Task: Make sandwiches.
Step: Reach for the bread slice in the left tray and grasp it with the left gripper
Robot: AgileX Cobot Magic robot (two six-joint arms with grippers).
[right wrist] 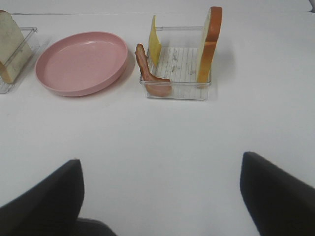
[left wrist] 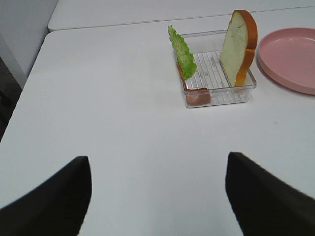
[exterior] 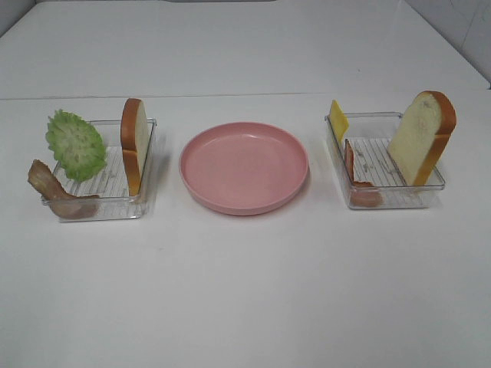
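Left end effector, right end effector spread wide.

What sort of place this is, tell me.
Likely a robot test bench, not a kitchen: plain white table, toy bread slices propped in clear trays, one empty pink plate.

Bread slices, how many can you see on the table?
2. One bread slice stands on edge in the left tray. The other bread slice leans in the right tray. No others seem hidden.
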